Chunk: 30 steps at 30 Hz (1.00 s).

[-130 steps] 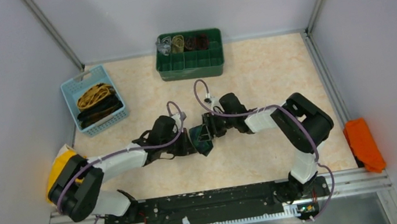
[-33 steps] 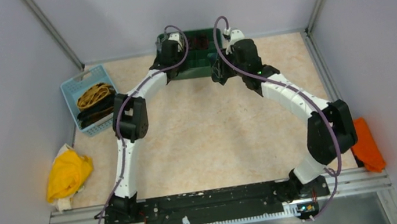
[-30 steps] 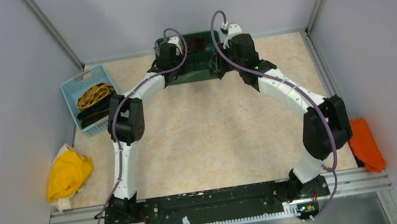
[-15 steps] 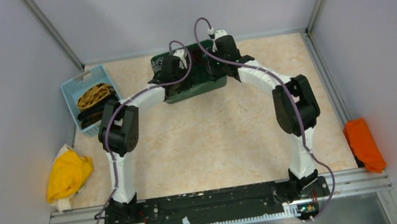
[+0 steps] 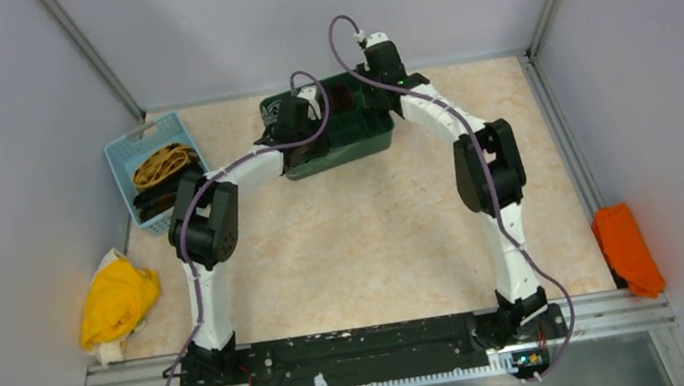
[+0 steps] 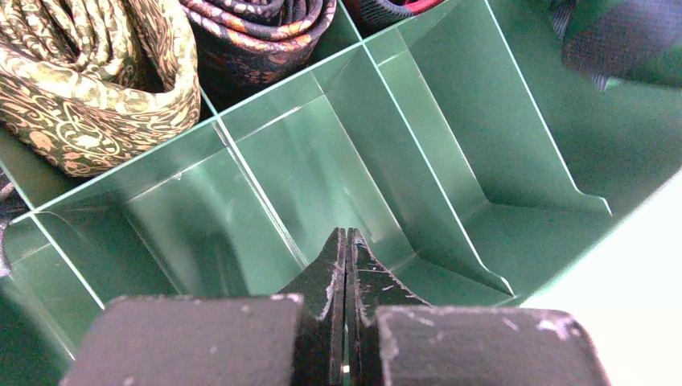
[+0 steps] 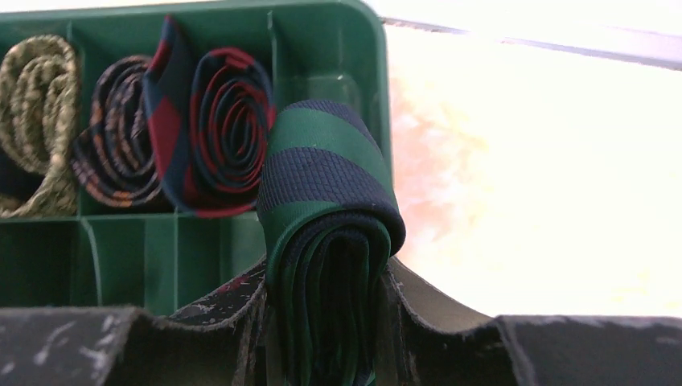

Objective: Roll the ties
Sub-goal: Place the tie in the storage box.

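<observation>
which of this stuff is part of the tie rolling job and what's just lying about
Job: rolled green striped tie in the right gripper; rolled ties in the green tray; loose ties in the blue basket.
Lying about: yellow cloth; orange cloth.

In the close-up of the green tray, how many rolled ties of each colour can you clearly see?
Gold paisley tie: 1
Dark orange-print tie: 1
Navy-red striped tie: 1
Green-navy striped tie, held by the right gripper: 1
Total: 4
</observation>
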Each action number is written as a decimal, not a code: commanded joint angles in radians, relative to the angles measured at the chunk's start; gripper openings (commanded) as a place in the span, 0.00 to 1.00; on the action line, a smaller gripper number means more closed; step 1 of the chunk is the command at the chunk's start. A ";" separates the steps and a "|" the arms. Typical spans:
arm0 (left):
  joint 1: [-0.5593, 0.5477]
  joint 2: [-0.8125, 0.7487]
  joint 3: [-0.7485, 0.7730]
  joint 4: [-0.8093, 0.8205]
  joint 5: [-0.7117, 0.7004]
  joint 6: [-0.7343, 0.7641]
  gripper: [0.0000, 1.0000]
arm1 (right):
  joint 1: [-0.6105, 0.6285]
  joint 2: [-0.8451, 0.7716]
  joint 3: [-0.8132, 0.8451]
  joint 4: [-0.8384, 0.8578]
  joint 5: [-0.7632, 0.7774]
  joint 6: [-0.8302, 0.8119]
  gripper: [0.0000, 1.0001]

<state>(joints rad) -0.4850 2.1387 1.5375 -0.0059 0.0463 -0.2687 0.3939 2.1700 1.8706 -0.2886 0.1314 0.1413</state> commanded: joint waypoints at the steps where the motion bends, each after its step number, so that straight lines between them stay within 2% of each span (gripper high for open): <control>1: -0.006 -0.026 -0.024 -0.042 -0.007 0.017 0.00 | -0.017 0.071 0.147 -0.165 0.046 -0.058 0.00; 5: -0.005 -0.028 -0.016 -0.059 -0.019 0.018 0.00 | -0.017 0.112 0.195 -0.276 0.047 -0.090 0.00; 13: -0.004 -0.030 -0.023 -0.057 -0.034 0.021 0.00 | -0.005 0.048 0.046 -0.312 -0.028 -0.137 0.00; 17: -0.004 -0.022 -0.025 -0.053 -0.026 0.017 0.00 | 0.000 0.039 0.037 -0.360 -0.093 -0.171 0.00; 27: -0.003 -0.031 -0.029 -0.048 -0.022 0.017 0.00 | 0.021 0.127 0.127 -0.530 -0.077 -0.164 0.00; 30: -0.002 -0.035 -0.032 -0.048 -0.018 0.020 0.00 | 0.025 0.195 0.214 -0.597 -0.003 -0.120 0.00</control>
<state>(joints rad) -0.4873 2.1372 1.5253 -0.0219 0.0196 -0.2668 0.4110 2.2673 1.9987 -0.7078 0.0582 -0.0257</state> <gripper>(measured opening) 0.004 0.342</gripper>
